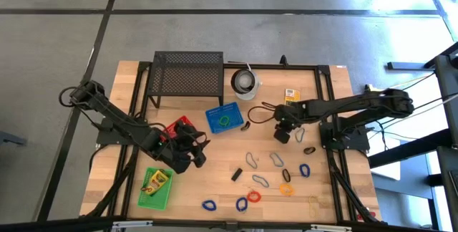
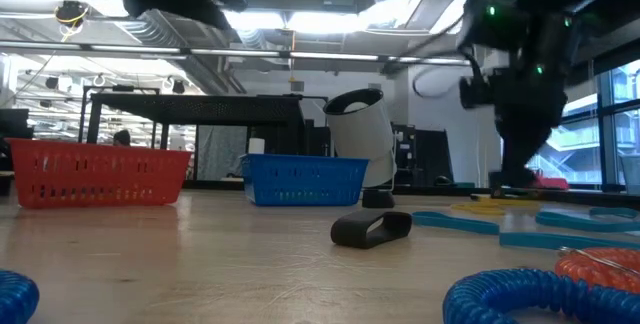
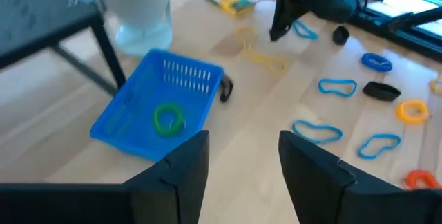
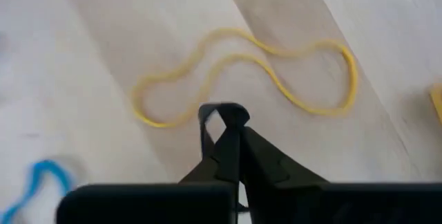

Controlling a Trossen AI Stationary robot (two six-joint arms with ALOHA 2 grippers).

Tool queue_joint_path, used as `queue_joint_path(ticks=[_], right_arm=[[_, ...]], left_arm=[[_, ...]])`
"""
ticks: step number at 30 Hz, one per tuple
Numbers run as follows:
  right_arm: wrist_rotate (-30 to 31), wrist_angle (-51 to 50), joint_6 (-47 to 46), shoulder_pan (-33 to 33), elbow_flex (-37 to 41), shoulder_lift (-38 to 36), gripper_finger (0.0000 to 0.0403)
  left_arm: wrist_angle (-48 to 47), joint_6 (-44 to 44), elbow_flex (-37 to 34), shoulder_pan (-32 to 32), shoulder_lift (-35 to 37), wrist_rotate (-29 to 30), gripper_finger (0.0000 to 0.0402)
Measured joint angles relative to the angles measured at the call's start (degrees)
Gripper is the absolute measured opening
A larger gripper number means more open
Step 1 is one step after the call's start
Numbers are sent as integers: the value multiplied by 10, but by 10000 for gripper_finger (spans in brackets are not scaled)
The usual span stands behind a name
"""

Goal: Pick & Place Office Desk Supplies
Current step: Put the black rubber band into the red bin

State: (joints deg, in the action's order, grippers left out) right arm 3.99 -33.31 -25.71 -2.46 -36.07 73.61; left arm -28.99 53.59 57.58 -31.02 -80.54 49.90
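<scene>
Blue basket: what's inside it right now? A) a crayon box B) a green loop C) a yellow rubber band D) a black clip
B: the left wrist view shows one green loop lying on the floor of the blue basket, and nothing else shows in it.

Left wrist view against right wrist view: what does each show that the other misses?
Only the left wrist view shows the blue basket holding a green loop, the white cup and the left pincer, open. Only the right wrist view shows the right pincer shut, with a black loop between its tips. Both show the yellow loop lying on the table.
</scene>
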Motion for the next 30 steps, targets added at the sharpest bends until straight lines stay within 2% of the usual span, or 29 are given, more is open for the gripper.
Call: queue_joint_path(ticks=[4, 9, 13, 16, 23, 27, 30], right_arm=[[-4, 99, 35, 22, -21, -17, 4], [-51, 316, 88, 63, -22, -14, 4], [-55, 452, 142, 98, -22, -14, 4], [-55, 503, 206, 121, -22, -14, 4], [-31, 573, 374, 163, -22, 12, 4], [-32, 639, 389, 169, -22, 33, 6], [-34, 674, 350, 169, -23, 37, 14]], left_arm=[[64, -77, 0, 1, -25, 13, 176], [150, -159, 0, 5, -67, 15, 180], [237, -224, 0, 9, -99, 15, 181], [316, -295, 0, 9, -118, 14, 181], [513, -522, 0, 11, -171, 11, 192], [584, -585, 0, 21, -199, 13, 206], [601, -600, 0, 27, -208, 43, 216]])
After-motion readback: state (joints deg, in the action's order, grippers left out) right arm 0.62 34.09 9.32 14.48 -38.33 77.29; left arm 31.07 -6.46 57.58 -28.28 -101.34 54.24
